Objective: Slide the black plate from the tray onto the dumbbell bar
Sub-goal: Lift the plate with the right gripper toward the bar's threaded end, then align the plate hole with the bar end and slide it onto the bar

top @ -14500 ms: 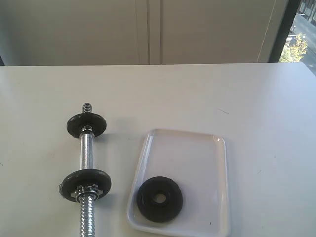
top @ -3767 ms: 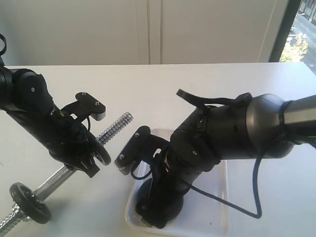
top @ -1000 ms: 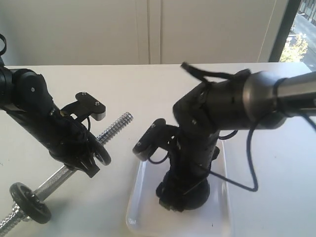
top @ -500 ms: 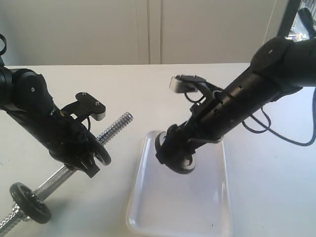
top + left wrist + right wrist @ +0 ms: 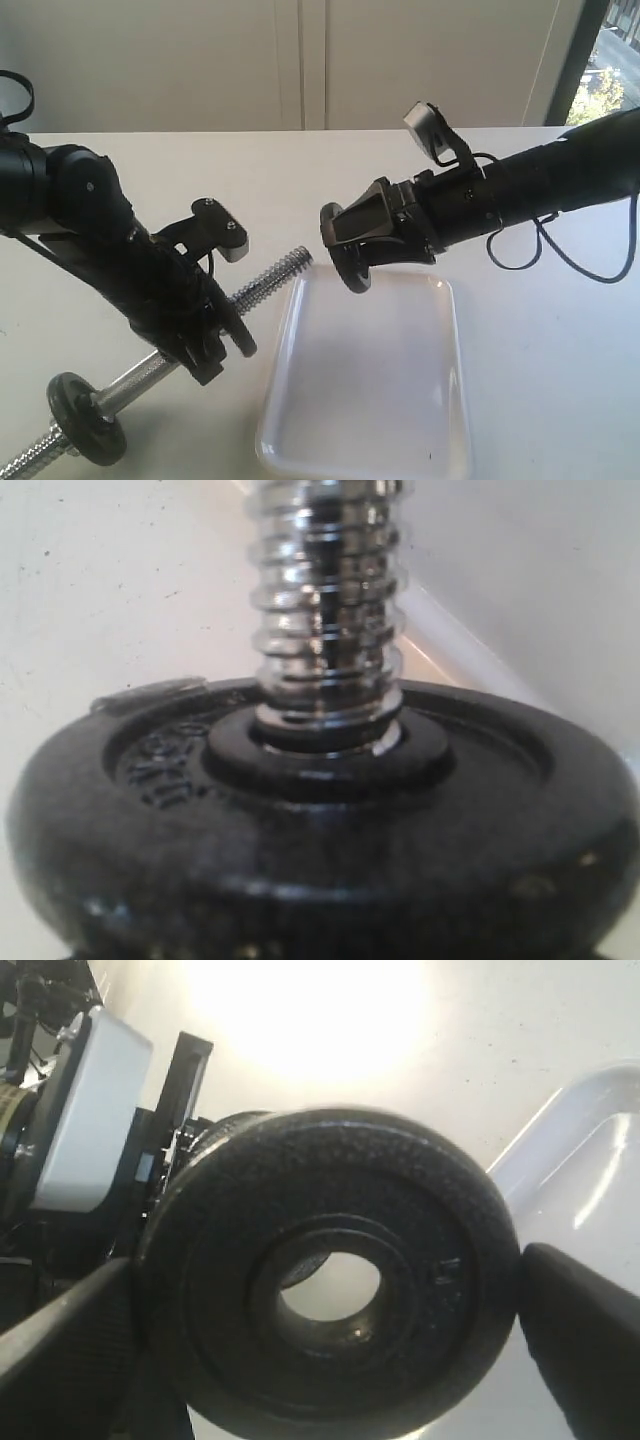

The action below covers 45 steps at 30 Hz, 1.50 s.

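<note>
My right gripper (image 5: 345, 240) is shut on the black plate (image 5: 352, 278), holding it on edge in the air above the far left corner of the white tray (image 5: 370, 400). The plate's (image 5: 330, 1330) rim sits between the two fingers (image 5: 580, 1330). My left gripper (image 5: 215, 340) is shut on the dumbbell bar (image 5: 265, 283), which is tilted with its threaded end pointing up at the plate, a short gap away. In the left wrist view a black disc (image 5: 320, 820) on the bar (image 5: 325, 600) hides the jaws.
Another black disc (image 5: 88, 408) sits on the bar's low end near the table's front left edge. Nothing lies in the tray, whose corner (image 5: 590, 1140) shows behind the plate. The left arm's white camera housing (image 5: 85, 1110) is close to the plate.
The right gripper has lifted the plate off the tray and turned it on edge to face the bar's end. The left arm has shifted right, bringing the bar's threaded end nearer.
</note>
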Motion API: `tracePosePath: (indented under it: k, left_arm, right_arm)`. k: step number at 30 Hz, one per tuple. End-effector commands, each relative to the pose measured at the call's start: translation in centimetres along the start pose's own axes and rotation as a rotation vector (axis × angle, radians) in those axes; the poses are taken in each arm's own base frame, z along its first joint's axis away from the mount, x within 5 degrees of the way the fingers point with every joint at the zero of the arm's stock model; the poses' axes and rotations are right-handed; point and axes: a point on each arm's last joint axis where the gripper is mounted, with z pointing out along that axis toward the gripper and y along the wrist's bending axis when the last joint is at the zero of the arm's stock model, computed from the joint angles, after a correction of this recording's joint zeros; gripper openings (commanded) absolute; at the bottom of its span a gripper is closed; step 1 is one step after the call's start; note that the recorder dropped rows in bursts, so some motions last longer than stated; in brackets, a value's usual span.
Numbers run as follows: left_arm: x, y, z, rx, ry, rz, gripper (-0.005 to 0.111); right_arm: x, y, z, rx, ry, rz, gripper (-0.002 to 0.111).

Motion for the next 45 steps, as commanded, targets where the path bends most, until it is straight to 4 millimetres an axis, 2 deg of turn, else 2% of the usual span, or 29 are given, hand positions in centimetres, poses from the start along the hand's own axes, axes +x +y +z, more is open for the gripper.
tracePosePath:
  k: [1,10,18,26,33,45]
  left_arm:
    - [-0.9,-0.4,-1.3,-0.001,-0.076,-0.016,0.0]
    - [-1.2,-0.9,-1.3,0.032,-0.102,0.027,0.0]
    - [-1.3,-1.0,-1.3,0.047,-0.113,0.035,0.0]
    - [-1.5,-1.4,-1.4,0.084,-0.14,0.057,0.0]
    - [-1.5,-1.4,-1.4,0.084,-0.14,0.057,0.0]
    - [-1.6,-1.2,-1.4,0.072,-0.15,0.04,0.0]
  right_arm:
    - [-0.9,-0.1,-0.2,-0.074,-0.088,0.022,0.0]
    - [-1.0,-1.6,0.7,-0.082,-0.082,0.072,0.0]
    - [-1.4,-1.5,0.8,-0.099,-0.124,0.093,0.0]
    - [-1.5,-0.8,1.7,-0.122,-0.13,0.071,0.0]
    - [-1.2,-1.0,2.4,-0.129,-0.111,0.082,0.0]
    - [-1.3,-1.2,2.1,-0.124,-0.121,0.087,0.0]
